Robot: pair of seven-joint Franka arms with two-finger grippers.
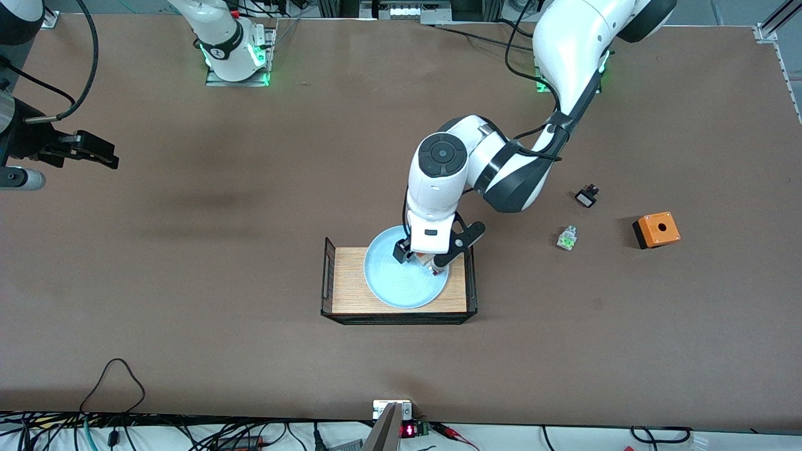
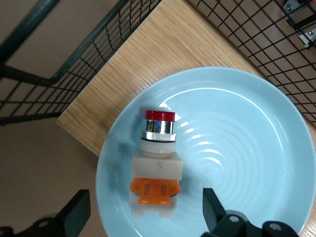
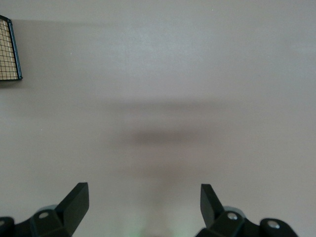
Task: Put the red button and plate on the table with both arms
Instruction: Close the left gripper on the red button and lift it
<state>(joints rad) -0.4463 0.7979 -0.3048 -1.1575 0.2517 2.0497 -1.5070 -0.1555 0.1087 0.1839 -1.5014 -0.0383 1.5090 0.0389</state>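
The pale blue plate (image 1: pixel 401 285) (image 2: pixel 242 148) lies in a small wooden tray (image 1: pixel 348 282) (image 2: pixel 148 59) in the middle of the brown table (image 1: pixel 188 263). On the plate lies the red button (image 1: pixel 430 264) (image 2: pixel 155 163), with a red cap, white body and orange block. My left gripper (image 1: pixel 421 258) (image 2: pixel 145 195) hangs low over the plate, open, one finger on each side of the button's orange end and apart from it. My right gripper (image 1: pixel 100 155) (image 3: pixel 143 190) waits open and empty above bare table at the right arm's end.
The tray has black wire ends (image 1: pixel 326 275) that stand above the plate's rim. Toward the left arm's end lie a green-and-clear part (image 1: pixel 567 238), a small black part (image 1: pixel 586 196) and an orange box with a hole (image 1: pixel 656 229). Cables (image 1: pixel 113 382) run along the table's front edge.
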